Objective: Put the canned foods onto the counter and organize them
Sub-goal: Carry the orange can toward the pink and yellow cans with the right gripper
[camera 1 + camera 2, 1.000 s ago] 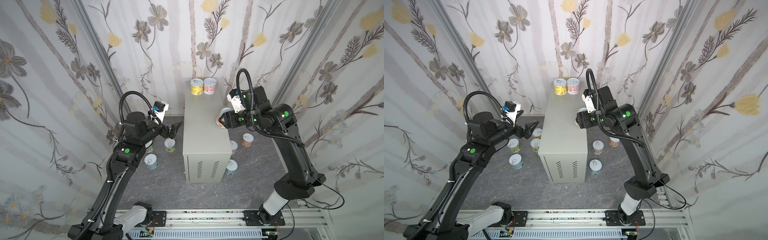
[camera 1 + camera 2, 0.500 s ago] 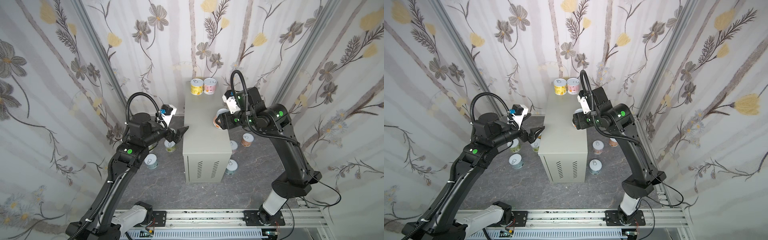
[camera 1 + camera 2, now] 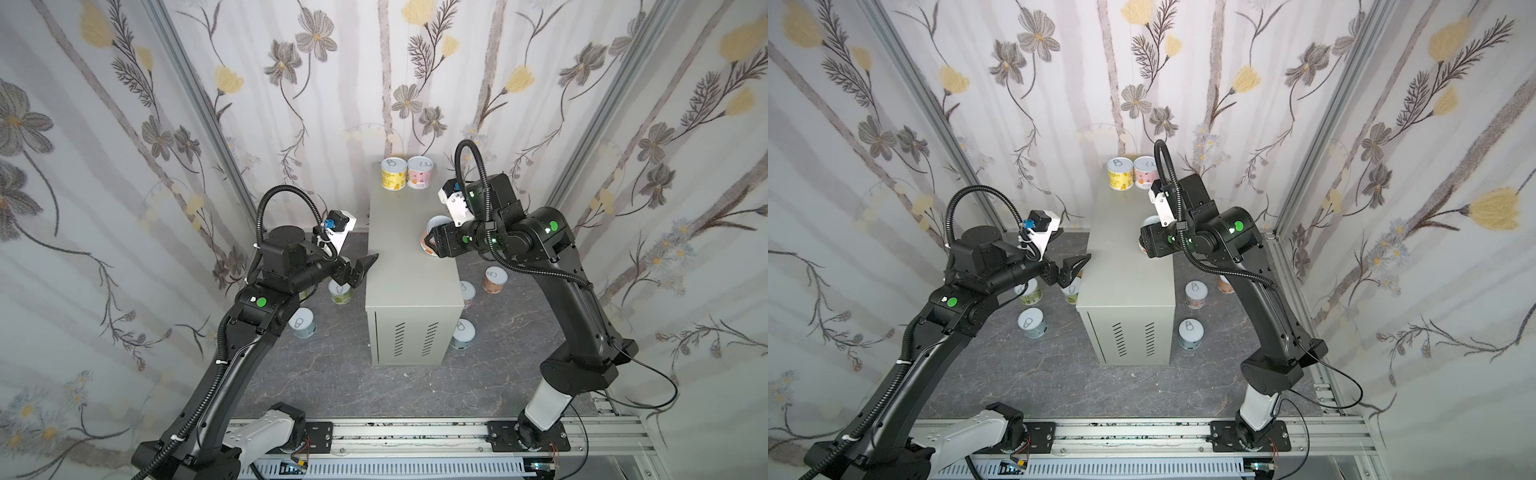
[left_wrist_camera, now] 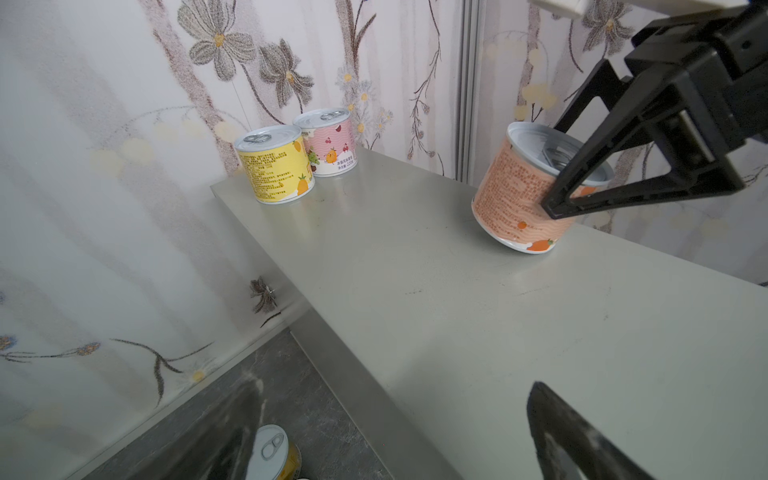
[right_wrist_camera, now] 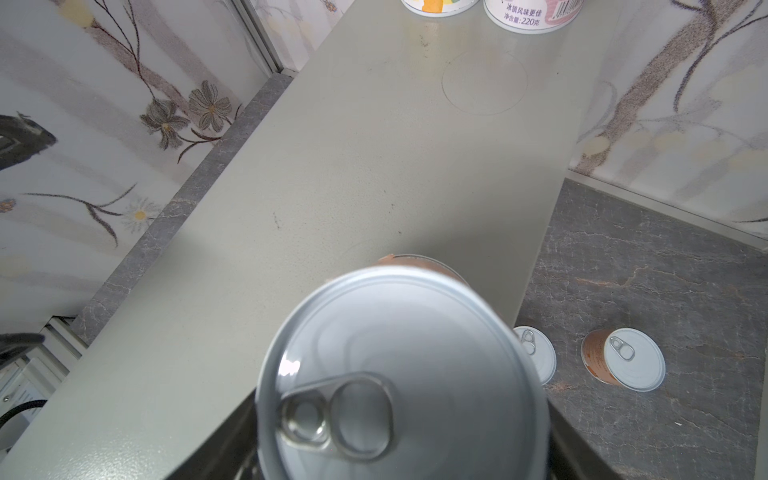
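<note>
Right gripper (image 3: 434, 240) has shifted inward with the orange can (image 4: 509, 195), now tilted over the counter's (image 3: 399, 266) right edge, jaws clamped on its sides. Left gripper (image 3: 365, 269) advanced to the left edge, spread wide, empty. 2 more, yellow can (image 3: 393, 176) and pink can (image 3: 420, 176), stand side by side at the far end.

In a top view the right gripper (image 3: 432, 240) clasps an orange can (image 3: 436, 222) over the counter (image 3: 405, 274)'s right edge, while the left gripper (image 3: 363, 270), jaws spread, sits at its left edge.
</note>
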Motion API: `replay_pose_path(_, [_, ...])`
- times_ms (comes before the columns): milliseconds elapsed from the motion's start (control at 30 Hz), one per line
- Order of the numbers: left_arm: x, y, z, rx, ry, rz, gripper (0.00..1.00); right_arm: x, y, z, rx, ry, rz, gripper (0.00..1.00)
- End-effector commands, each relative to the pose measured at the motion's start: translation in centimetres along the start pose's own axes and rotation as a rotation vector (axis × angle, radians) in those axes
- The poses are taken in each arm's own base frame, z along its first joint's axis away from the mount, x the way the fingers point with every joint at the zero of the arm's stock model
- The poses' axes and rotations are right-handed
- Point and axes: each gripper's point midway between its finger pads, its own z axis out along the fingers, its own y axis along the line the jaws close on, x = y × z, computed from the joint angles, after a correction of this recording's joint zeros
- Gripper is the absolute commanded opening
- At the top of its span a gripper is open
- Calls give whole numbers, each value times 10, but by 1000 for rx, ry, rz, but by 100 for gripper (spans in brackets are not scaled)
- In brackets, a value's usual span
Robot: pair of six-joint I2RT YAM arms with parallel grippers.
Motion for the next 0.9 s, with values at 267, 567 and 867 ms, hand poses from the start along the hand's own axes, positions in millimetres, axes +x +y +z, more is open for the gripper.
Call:
replay_pose_path(267, [-3,1,-3,-18,-3,18,100,0,0,1,5,-1,-12,68])
replay_pose_path(567, [-2,2,-4,-27,0,21,100,-1,2,6,0,1,-14,71])
replay_pose_path(867, [-1,3,-4,-34,4,23,100,-1,2,9,-3,8,-17,72])
